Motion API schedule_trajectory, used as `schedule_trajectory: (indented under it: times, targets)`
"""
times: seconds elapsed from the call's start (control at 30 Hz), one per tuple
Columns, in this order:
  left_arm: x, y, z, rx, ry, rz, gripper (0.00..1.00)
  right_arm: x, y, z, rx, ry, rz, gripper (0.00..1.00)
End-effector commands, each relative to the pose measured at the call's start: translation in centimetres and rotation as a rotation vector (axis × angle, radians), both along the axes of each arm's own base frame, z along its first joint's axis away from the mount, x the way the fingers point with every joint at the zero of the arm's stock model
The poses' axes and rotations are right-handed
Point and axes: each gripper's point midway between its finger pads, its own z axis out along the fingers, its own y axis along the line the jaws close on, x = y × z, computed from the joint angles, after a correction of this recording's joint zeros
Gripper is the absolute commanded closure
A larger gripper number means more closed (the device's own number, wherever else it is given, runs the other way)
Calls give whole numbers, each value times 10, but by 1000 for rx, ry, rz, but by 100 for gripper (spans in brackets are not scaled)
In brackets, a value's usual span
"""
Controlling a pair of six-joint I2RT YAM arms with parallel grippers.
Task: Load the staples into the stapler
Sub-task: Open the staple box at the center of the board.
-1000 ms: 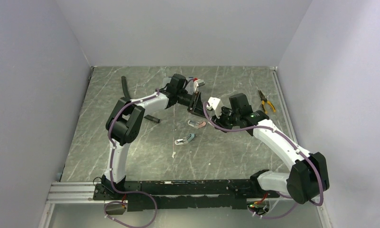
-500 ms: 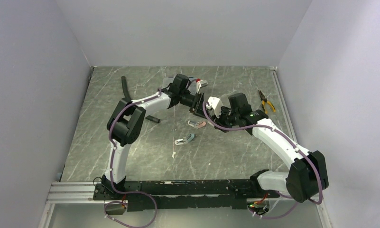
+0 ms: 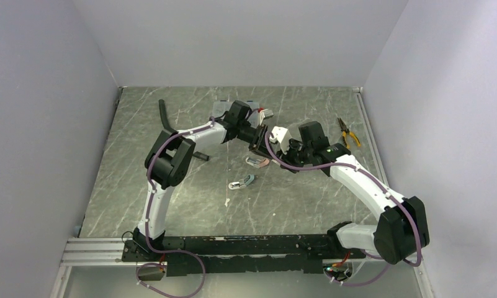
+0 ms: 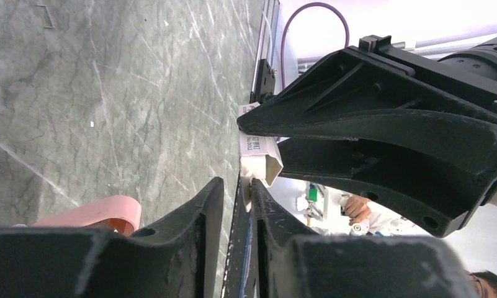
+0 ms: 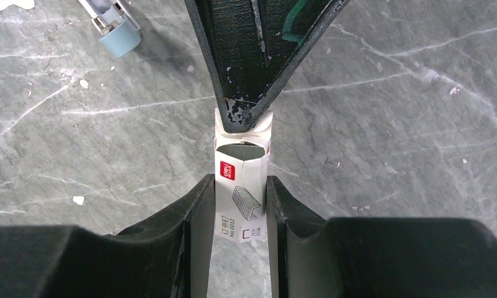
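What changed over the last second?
The left tool shifted right, up to the open end of the white carton. The right tool kept its grip on that carton; the pink stapler, blue stapler and pliers stayed put.

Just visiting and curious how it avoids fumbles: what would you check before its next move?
1. Right claw clamps the small white cardboard carton with a red mark: ok.
2. Carton's end open, silvery-grey metal staples showing inside: ok.
3. Left claw has its tips at the open flap; gripping anything: not yet.
4. Pink mini stapler lies free on the grey marbled table, nearby: ok.
5. Stapler opened for loading: cannot tell.
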Motion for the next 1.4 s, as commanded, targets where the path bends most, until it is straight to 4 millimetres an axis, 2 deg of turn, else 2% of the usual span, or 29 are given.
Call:
schedule_trajectory:
  times: [0.0,0.17,0.2,0.5,0.77,0.9,1.03,1.17,1.37]
  targets:
    - [1,-9,12,-32,-10,-21,76,13,5,15,18,-49,-15,88]
    - [1,-12,8,-41,2,-24,97,14,-1,8,-13,-26,-48,86]
    - [1,-13,6,-40,8,-23,97,14,-3,5,-24,-22,-57,86]
    - [10,-32,-7,-5,-44,-4,97,8,-25,-24,-131,34,-123,78]
    - [23,-51,-35,43,-49,15,97,5,-44,-55,-234,38,-130,78]
    - [27,-52,-51,63,-42,28,97,5,-51,-70,-255,70,-135,77]
    - [29,-54,-59,58,-43,38,97,4,-59,-84,-266,110,-136,75]
    - [32,-56,-65,57,-46,48,97,4,-65,-93,-276,133,-138,73]
    - [36,-58,-65,57,-57,47,97,5,-71,-97,-272,142,-146,70]
